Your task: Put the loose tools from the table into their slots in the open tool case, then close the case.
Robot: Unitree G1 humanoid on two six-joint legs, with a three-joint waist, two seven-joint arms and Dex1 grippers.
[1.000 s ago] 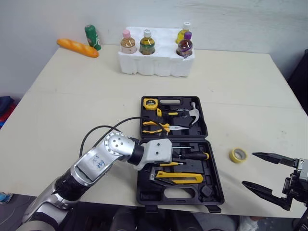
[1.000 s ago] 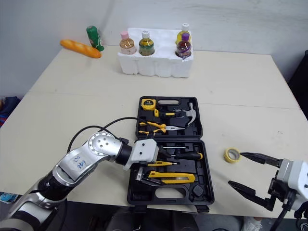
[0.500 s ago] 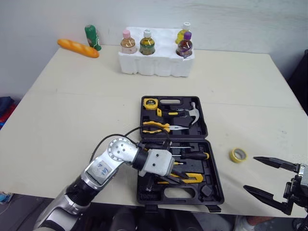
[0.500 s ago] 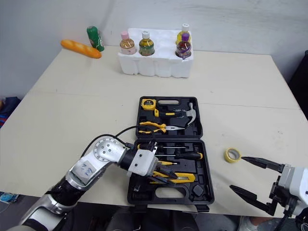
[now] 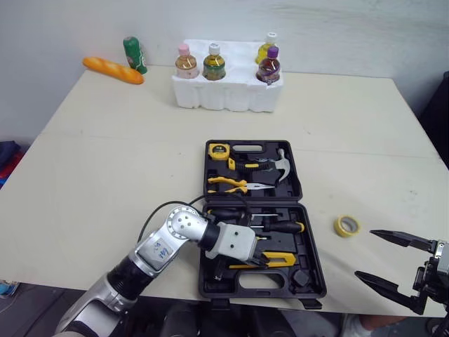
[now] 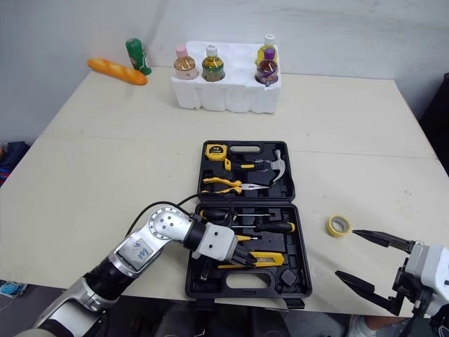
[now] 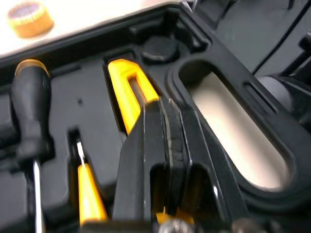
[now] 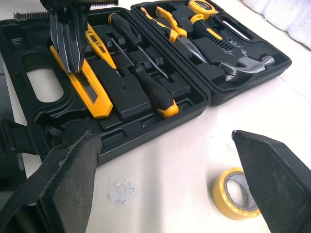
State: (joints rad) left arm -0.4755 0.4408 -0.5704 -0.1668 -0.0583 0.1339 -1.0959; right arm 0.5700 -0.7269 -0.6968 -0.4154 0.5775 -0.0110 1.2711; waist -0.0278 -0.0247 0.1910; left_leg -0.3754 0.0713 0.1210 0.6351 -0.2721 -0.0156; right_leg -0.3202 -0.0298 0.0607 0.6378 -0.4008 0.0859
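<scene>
Black tool case (image 5: 309,288) lies open flat with its front at the tabletop (image 5: 105,154) near edge. There is bare beige surface to both sides and behind it, up to the white foam tray (image 5: 228,95) of bottles by the back wall.

Left end effector (image 7: 164,109) has its fingers pressed together, tips down on the yellow utility knife (image 5: 284,259) in the near half of the case, beside the screwdriver (image 5: 284,227). The hammer (image 5: 284,165), pliers (image 5: 228,184) and tape measure (image 5: 219,150) sit in the far half.

The yellow tape roll (image 5: 347,226) is loose on the tabletop right of the case, not touching it. Right end effector (image 5: 365,253) hangs spread wide over the front-right part of the tabletop, near the roll.

Bottle labels are too small to read.
</scene>
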